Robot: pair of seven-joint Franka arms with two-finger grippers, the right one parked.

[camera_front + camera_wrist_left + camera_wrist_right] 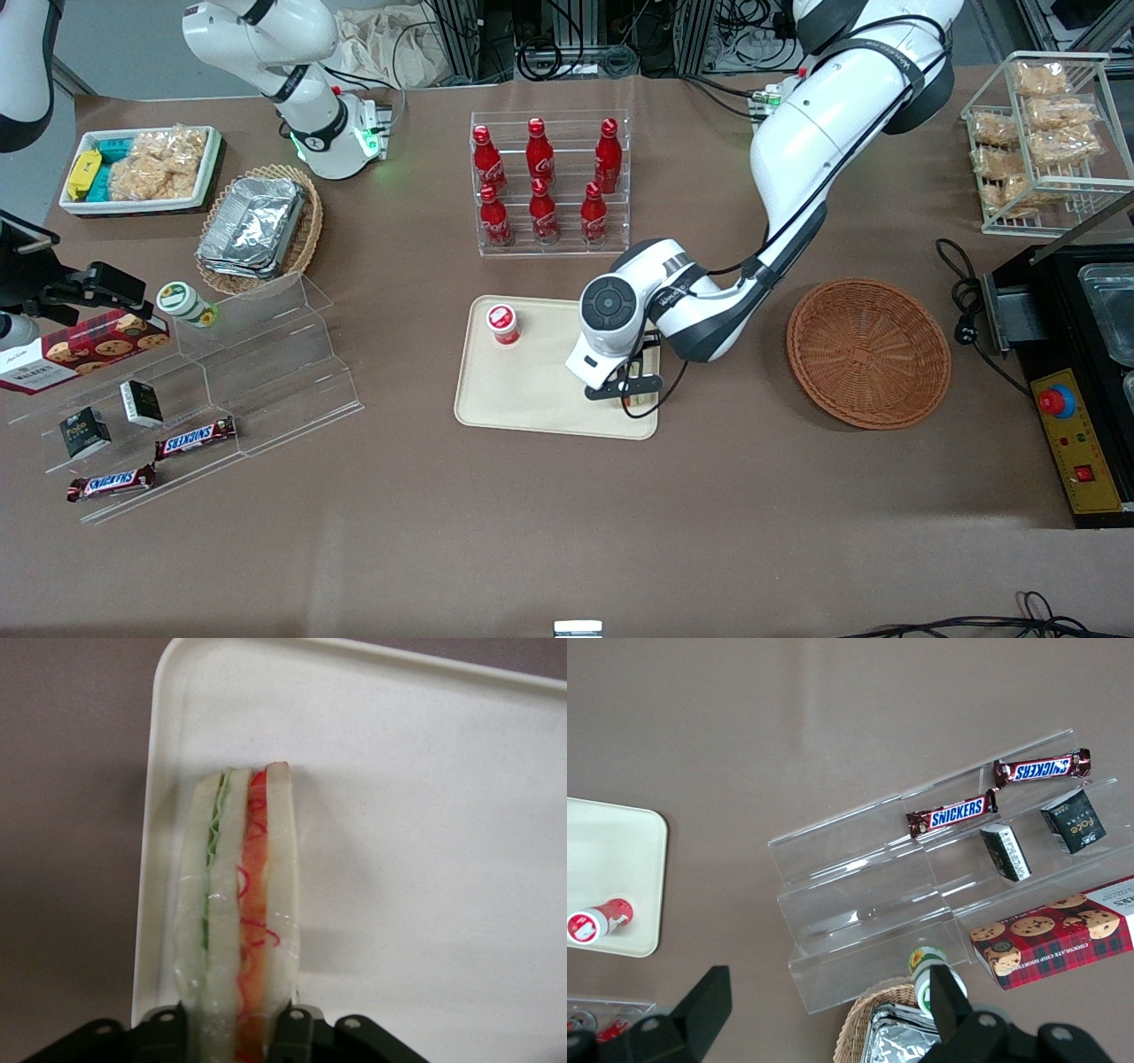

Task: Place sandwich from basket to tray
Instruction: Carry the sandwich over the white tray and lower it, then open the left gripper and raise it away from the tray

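The sandwich, a clear-wrapped white-bread wedge with green and red-orange filling, lies on the cream-beige tray close to its corner and rim. My left gripper is shut on the sandwich, with one finger on each bread side. In the front view the gripper is low over the tray, at the tray corner nearest the basket and the front camera; the sandwich is mostly hidden under the hand there. The round reddish-brown wicker basket stands empty beside the tray, toward the working arm's end.
A small red-capped cup stands on the tray. A clear rack of red bottles stands farther from the camera than the tray. A stepped acrylic shelf with snacks, a tan oval basket of foil containers and a white snack bin lie toward the parked arm's end.
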